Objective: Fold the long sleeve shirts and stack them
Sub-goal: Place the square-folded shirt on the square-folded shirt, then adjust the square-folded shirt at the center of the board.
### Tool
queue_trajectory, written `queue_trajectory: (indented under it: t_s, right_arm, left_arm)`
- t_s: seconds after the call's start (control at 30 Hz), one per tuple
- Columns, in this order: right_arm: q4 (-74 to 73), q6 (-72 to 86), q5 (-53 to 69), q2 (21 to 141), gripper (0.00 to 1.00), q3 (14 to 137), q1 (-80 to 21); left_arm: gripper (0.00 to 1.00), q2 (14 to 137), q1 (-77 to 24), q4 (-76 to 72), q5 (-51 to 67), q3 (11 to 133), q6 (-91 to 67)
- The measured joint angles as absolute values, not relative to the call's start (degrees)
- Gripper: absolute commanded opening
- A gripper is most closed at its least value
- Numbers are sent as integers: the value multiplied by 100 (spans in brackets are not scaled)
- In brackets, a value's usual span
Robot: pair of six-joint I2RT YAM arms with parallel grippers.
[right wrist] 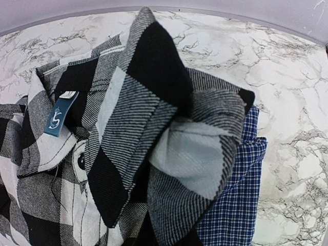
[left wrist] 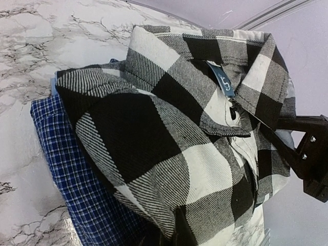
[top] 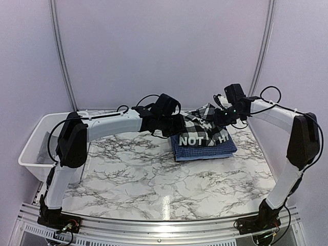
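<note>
The black-and-white check shirt (top: 197, 128) is a thick brushed weave of big black, white and twill-striped squares, with white block lettering (top: 190, 140) across its front fold. It hangs bunched between the two sets of fingers. Its collar end is raised and its lower folds sag onto the blue shirt (top: 205, 149) directly beneath them. A small blue label (left wrist: 221, 79) is sewn inside the collar band.

The left gripper (top: 177, 124) meets the cloth's left edge. Its fingers are buried under the fabric in its own wrist view, pressed together on a fold of the check shirt. The right gripper (top: 221, 119) comes in from the opposite side. One of its black fingers (left wrist: 289, 134) runs into the collar edge, and its jaws are closed, pinching that same shirt.

The blue shirt is thin and finely checked, folded into a flat, neat rectangle. It lies below both grippers, with its edges showing past the heavier cloth.

Under it is a folded plain light-blue garment, on the glossy, grey-veined marble table (top: 154, 179). Well to the left of the left fingers, a white plastic bin (top: 31, 154) sits at the table's edge.
</note>
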State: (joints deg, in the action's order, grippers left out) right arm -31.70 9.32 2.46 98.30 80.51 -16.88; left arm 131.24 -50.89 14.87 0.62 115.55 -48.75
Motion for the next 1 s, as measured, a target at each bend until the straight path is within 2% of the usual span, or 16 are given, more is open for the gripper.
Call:
queue_trajectory:
  t_s: [0.17,0.23,0.27,0.4,0.57,0.83,1.0]
  right_arm:
    - [-3159,873,198,9872,30,8027,-1590]
    - [-3142,838,82,9907,41,8027,-1520]
    - [-3142,814,19,9926,44,8027,-1483]
    - [-3205,740,-196,9974,48,8060,-1424]
    - [-3267,746,-255,9894,52,8088,-1516]
    - [-3144,934,-351,9306,64,7749,-2421]
    - [-2969,1100,-355,9369,73,7266,-2578]
  left_arm:
    - [0,13146,-5094,1487,106,11555,-4945]
    - [5,13183,-5094,1487,117,11555,-4974]
    - [11,13214,-5094,1485,121,11555,-4976]
    - [29,13378,-5092,1496,121,11555,-4976]
    - [39,13421,-5087,1529,106,11555,-4952]
    - [49,13270,-5050,1535,-12,11509,-4751]
    - [54,12831,-4991,1533,-73,11281,-4639]
